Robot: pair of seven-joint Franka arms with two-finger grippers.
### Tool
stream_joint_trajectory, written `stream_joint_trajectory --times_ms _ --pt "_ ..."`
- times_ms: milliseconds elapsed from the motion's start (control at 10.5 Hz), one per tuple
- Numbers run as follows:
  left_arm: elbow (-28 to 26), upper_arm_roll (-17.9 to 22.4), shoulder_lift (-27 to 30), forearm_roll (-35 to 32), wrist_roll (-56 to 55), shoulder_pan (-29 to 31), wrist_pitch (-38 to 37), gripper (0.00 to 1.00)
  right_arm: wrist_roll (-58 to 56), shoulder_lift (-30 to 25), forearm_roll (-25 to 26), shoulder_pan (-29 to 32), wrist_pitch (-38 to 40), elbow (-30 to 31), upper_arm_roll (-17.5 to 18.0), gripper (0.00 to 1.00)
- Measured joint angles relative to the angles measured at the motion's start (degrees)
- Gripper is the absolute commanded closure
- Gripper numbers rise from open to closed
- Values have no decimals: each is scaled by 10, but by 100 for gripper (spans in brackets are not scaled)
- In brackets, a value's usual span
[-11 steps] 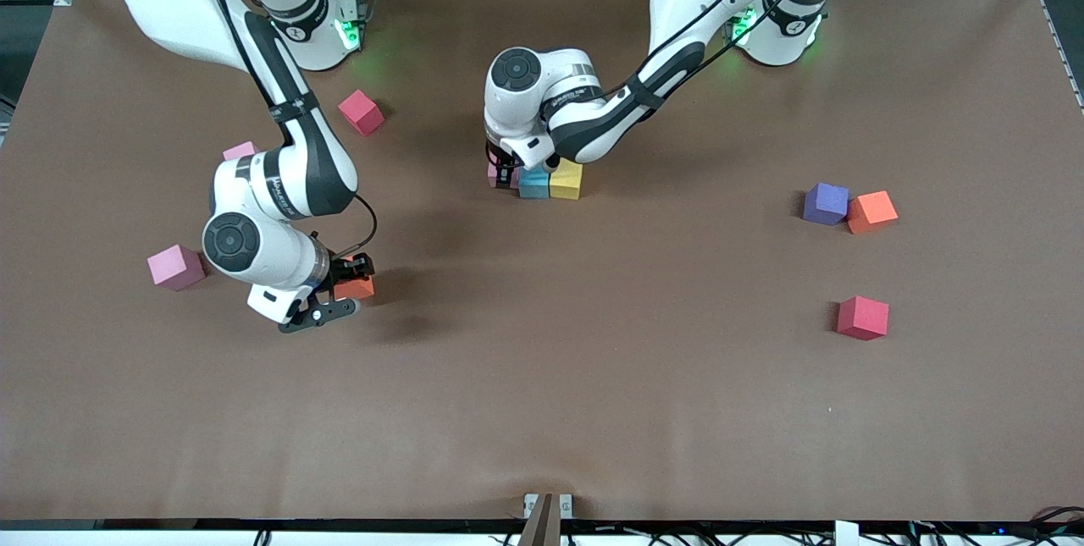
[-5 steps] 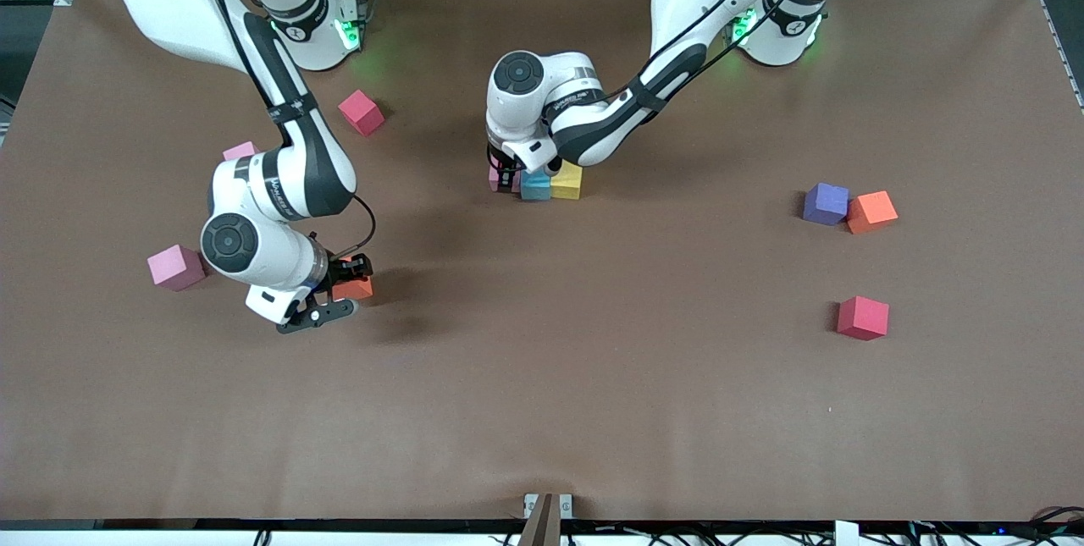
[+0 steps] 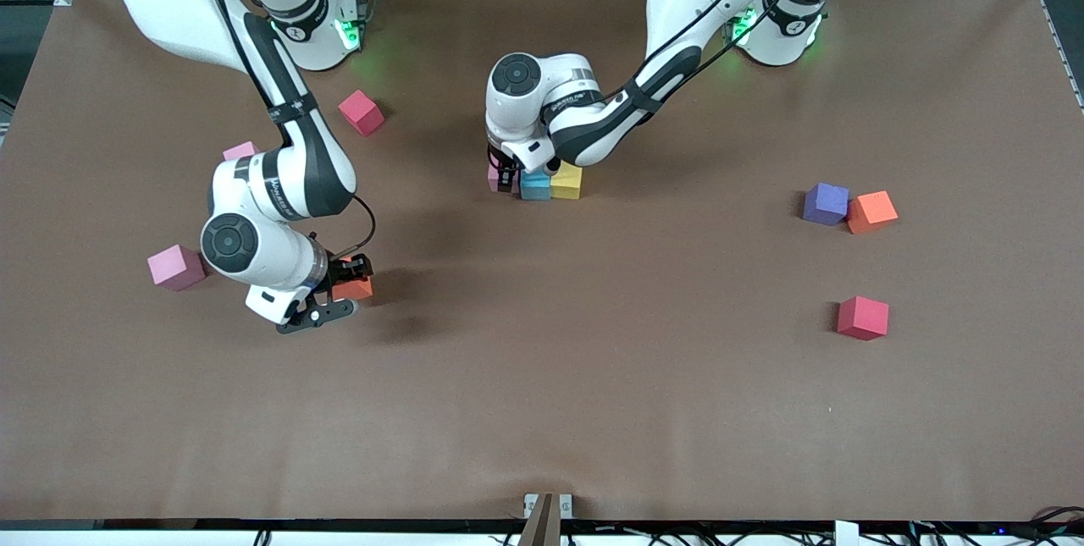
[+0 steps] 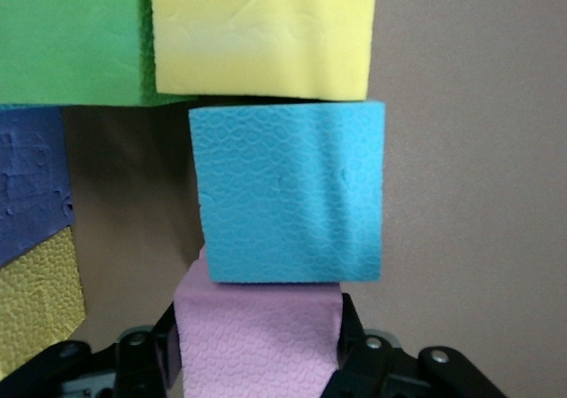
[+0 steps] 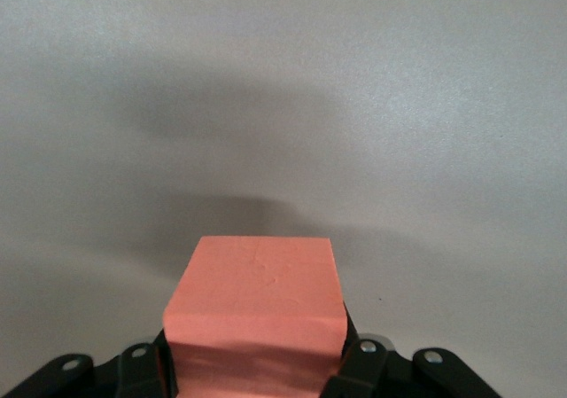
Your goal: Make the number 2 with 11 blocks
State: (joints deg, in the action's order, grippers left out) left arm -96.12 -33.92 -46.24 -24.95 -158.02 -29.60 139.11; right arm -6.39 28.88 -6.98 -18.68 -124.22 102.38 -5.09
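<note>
While the left gripper (image 3: 506,176) sits around a pink block (image 4: 257,349) in the number 2 (image 3: 566,180), upper middle of the frame, six cubes show there; I cannot tell if it grips. Right gripper (image 3: 345,290) fingers clamp an orange block (image 5: 255,292); roughly half remains.

matt, dimpled foam blocks (image 4: 288,194); smooth matt brown table (image 3: 593,377); glossy white plastic arm shells.

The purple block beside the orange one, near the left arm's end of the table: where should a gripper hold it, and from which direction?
Come straight down onto the purple block. Put the fingers on its two free side faces, the one nearer the front camera and the one facing the bases. The orange block sits against another side, which probably leaves no room there for a finger.
</note>
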Motion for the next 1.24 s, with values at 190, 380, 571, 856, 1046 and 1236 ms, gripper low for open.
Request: stream_joint_trajectory --times_ms 190,380,571,856,1046,1236 --pt "2 0 0 0 0 0 2 0 0 0 0 -1 0 0 1 100" --pt "4 0 0 0 0 0 2 0 11 0 -1 -6 0 0 3 100" --pt "5 0 0 0 0 0 2 0 55 0 -1 -29 0 0 4 100" --pt "10 -1 5 0 0 -1 3 0 113 0 -2 -61 0 -3 5 100" --pt "11 -2 13 0 0 -1 2 0 141 0 -2 -77 0 -6 5 100" --pt "13 -2 23 0 0 0 2 0 144 0 -2 -79 0 -7 4 100"
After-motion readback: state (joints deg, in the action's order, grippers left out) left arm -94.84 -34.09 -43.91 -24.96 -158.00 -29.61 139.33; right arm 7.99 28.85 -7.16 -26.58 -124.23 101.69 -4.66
